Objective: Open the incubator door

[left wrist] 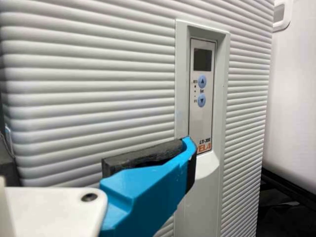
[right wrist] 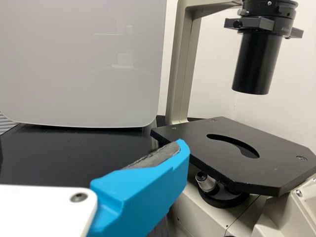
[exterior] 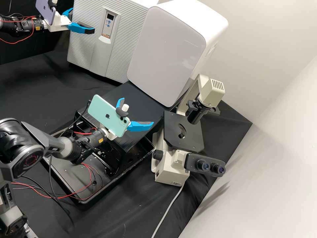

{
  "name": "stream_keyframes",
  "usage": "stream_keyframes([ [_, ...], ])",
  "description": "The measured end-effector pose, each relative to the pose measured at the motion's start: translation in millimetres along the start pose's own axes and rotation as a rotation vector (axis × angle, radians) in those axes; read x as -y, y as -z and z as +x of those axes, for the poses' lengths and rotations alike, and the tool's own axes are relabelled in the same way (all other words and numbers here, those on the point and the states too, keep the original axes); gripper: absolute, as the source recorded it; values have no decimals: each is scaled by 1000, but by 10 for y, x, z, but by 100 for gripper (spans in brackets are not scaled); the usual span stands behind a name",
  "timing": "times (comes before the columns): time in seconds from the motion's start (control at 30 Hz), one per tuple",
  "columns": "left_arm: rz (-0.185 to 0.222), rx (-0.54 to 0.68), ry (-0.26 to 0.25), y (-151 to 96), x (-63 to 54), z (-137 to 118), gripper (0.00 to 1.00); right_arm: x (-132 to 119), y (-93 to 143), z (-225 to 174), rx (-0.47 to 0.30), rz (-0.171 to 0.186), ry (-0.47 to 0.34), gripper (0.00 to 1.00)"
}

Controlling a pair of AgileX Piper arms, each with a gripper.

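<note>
Found at the upper left of the high view: left gripper (exterior: 82, 20), released and empty, blue fingers (exterior: 81, 28) well apart, before the front of the incubator (exterior: 122, 46). Seen close in the left wrist view: ribbed door (left wrist: 94, 98), apparently shut, and control panel (left wrist: 201, 94). Unable to confirm contact with the door.

Step in hand, as judged: securing a hold on the door. Hinge side not established; free edge likely toward the left of the high view, given the placing of the arm. Recommended: confirm that edge, slip one padded finger behind it, then draw outward along an arc, never straight back. Begin gently, in case of a stiff seal giving suddenly. Avoid levering on the panel or scraping the ribs. Allow room for the phone (exterior: 46, 10) on the wrist as well.

Noted at the centre of the high view: right gripper (exterior: 138, 111), likewise apart-fingered and unloaded, over a black platform (exterior: 142, 102). Best parked there, out of the swing. Farther out: white cabinet (exterior: 168, 49) beside the incubator, upper centre; microscope (exterior: 183, 132), right of centre. Not needed for this step.
</note>
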Motion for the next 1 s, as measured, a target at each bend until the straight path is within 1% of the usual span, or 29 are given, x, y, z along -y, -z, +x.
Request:
stream_keyframes([
  [0.3, -1, 0, 2, -2, 6, -1, 100, 0, 0, 0, 0, 0, 0, 100],
  [0.5, -13, -3, 11, -11, 51, -10, 100, 0, 0, 0, 0, 0, 0, 100],
  [0.57, -34, -8, 8, -13, 77, -20, 100, 0, 0, 0, 0, 0, 0, 100],
  [0.7, -60, -10, 7, -27, 134, -40, 100, 0, 0, 0, 0, 0, 0, 100],
  [0.83, -71, -11, 19, -23, 203, -73, 100, 0, 0, 0, 0, 0, 0, 100],
  [1.0, -72, -17, 37, -16, 266, -101, 100, 0, 0, 0, 0, 0, 0, 100],
])
